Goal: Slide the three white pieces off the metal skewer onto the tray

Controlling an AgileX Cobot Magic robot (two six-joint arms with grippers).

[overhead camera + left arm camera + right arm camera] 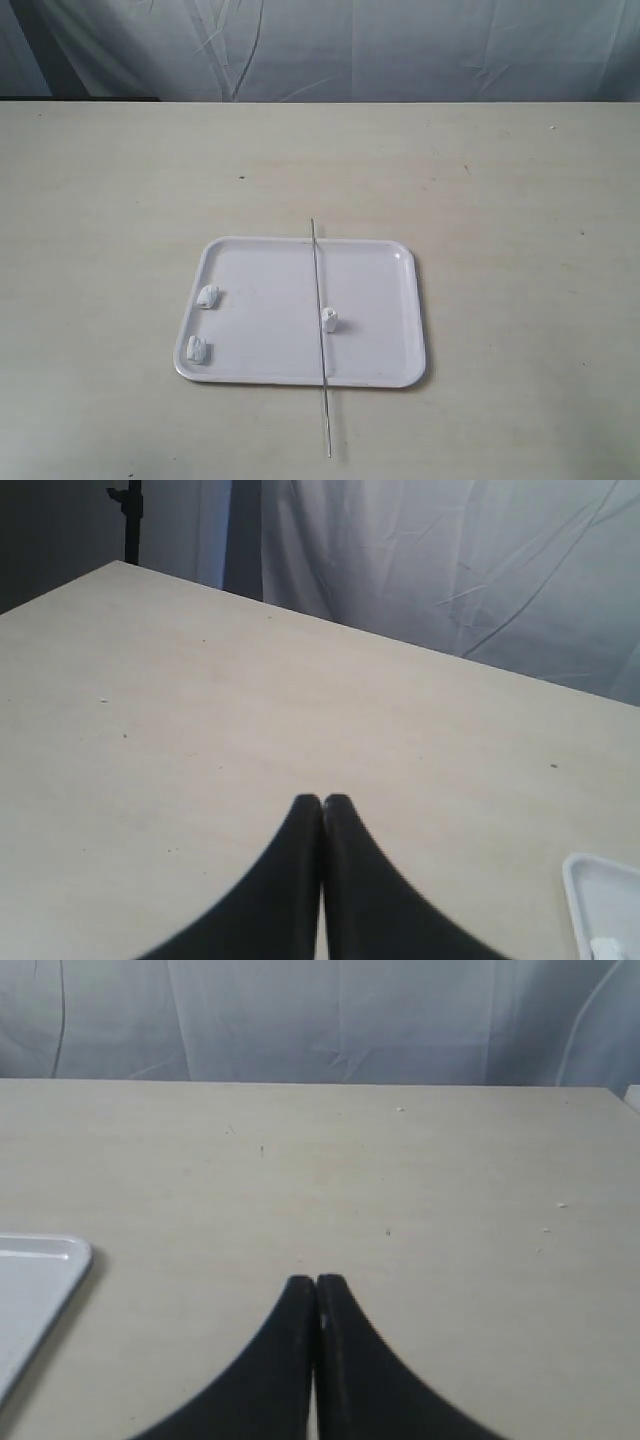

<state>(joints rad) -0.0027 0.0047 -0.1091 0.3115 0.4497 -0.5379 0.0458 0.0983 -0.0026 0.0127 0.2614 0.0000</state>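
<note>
Exterior view: the tray [262, 285] lies on the desk [120, 190]. The metal skewer [317, 280] rests across it and overhangs both rims. One white piece [329, 320] touches the skewer, and two white pieces [208, 296] sit by the tray's left rim.

Left wrist view: the left gripper [322, 802] is closed and empty, over the desk.

Right wrist view: the right gripper [316, 1282] is closed too, holding nothing.

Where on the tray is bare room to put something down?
Bare: the tray between the two left white pieces and the metal skewer, and between skewer and right rim. Crowded: the left rim, and beside the third white piece.
</note>
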